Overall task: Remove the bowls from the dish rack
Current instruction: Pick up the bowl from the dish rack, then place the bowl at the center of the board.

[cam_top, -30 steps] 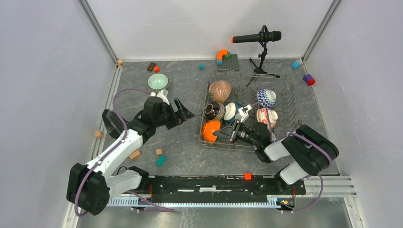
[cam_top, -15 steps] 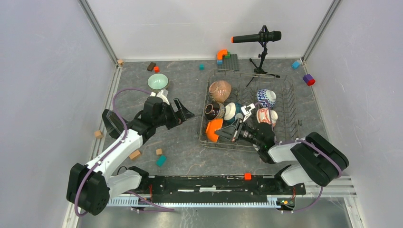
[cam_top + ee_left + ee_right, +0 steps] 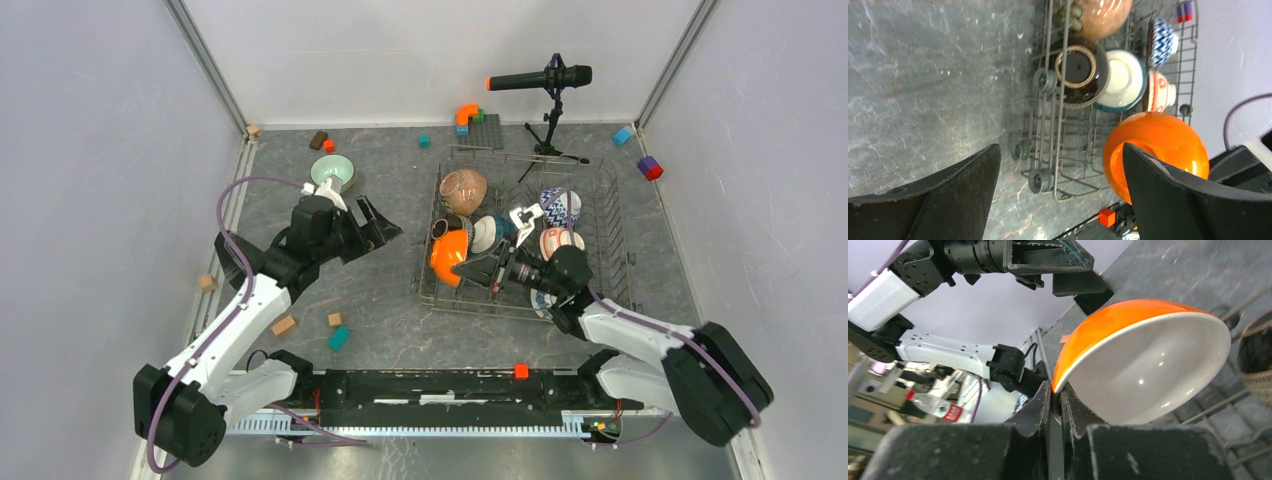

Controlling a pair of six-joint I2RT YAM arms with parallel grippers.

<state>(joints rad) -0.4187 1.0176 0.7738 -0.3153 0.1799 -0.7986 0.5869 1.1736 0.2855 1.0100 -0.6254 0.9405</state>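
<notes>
- Lifted clear in the last second, the orange bowl (image 3: pixel 447 255) is now hanging tilted over the near-left corner of the dish rack (image 3: pixel 612 232), its white inside facing the right arm.
- The right gripper (image 3: pixel 1055 401) is clamping the orange bowl's rim, one finger on the glazed outside and one on the white inside.
- The left gripper (image 3: pixel 368 212) is hovering over the grey table (image 3: pixel 390 295) just left of the rack with its jaws spread wide and nothing between them. It has edged slightly away from the bases.
- Just beyond the raised bowl, the dark striped bowl (image 3: pixel 1079 70) and the teal bowl (image 3: pixel 1122 80) are standing on edge side by side in the rack.
- Toward the rack's right side, the red-white bowl (image 3: pixel 562 240) and the blue-white zigzag bowl (image 3: pixel 560 206) are resting among the tines.
- The brown speckled bowl (image 3: pixel 463 190) is lying at the rack's far-left corner.
- The pale green bowl (image 3: pixel 332 172) is sitting upright on the table, well apart from the rack, just beyond the left gripper.
- A microphone (image 3: pixel 540 78) is standing on its stand behind the rack.
</notes>
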